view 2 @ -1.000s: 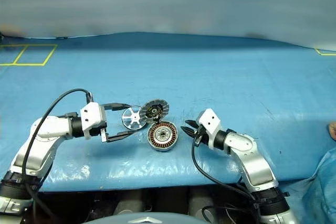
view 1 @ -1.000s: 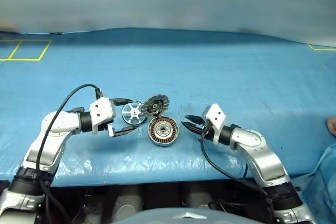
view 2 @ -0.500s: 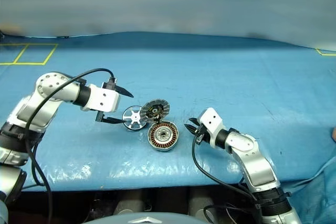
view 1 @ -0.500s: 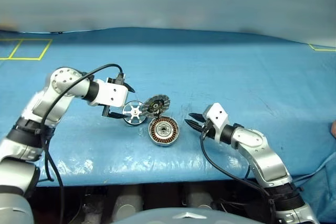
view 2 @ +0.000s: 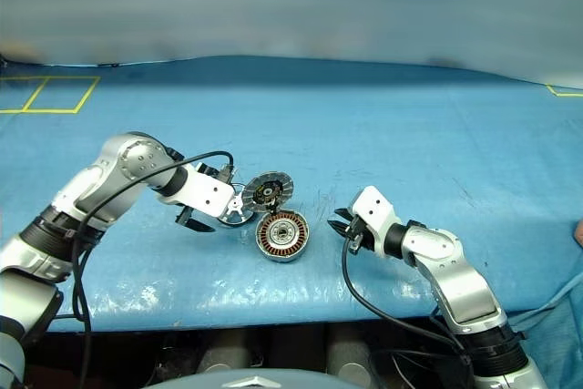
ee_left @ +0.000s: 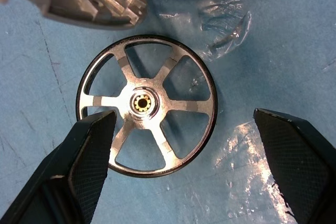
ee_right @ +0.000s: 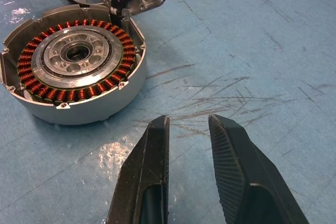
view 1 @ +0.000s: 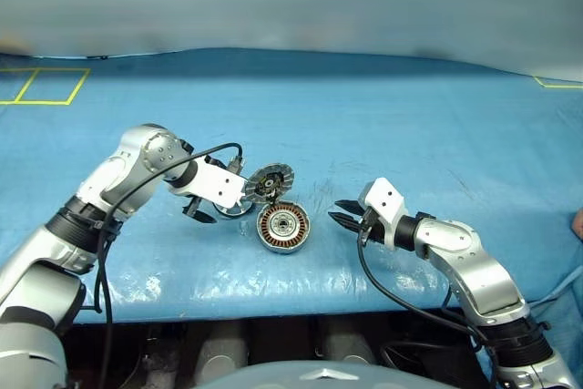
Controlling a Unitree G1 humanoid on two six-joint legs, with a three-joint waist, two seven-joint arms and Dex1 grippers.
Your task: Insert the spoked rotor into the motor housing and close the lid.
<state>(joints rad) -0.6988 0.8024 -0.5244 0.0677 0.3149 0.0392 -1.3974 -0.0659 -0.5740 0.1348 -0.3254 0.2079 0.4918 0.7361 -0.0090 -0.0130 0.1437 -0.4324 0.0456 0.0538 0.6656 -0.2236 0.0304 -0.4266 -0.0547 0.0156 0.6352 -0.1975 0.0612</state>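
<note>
Rotor (ee_left: 146, 105), black rim w/ silver spokes and a brass-coloured hub centre, lies flat on the blue table cover (view 1: 383, 116), just left of the motor housing (view 1: 283, 228) and touching nothing but the cover. L gripper (ee_left: 194, 153) points steeply down directly over it, released: fingers (ee_left: 89, 153) spread wide, one overlapping the rotor rim in the wrist view, the other well clear on the far side; nothing grasped, contact w/ rim cannot be told. Housing sits open side up, copper windings ringed round a silver hub. Lid (view 1: 270, 179) stands tilted up at the housing's far edge, attached there, ribbed inner face w/ dark centre toward the camera. R gripper (view 1: 339, 214) is low over the cover, right of the housing and apart from it, tips aimed toward it; fingers (ee_right: 152, 156) part-closed w/ a narrow gap, empty. Scratch marks and a crinkled glossy patch show on the cover near the parts. Yellow tape lines (view 1: 41, 87) mark the far left of the cover.
</note>
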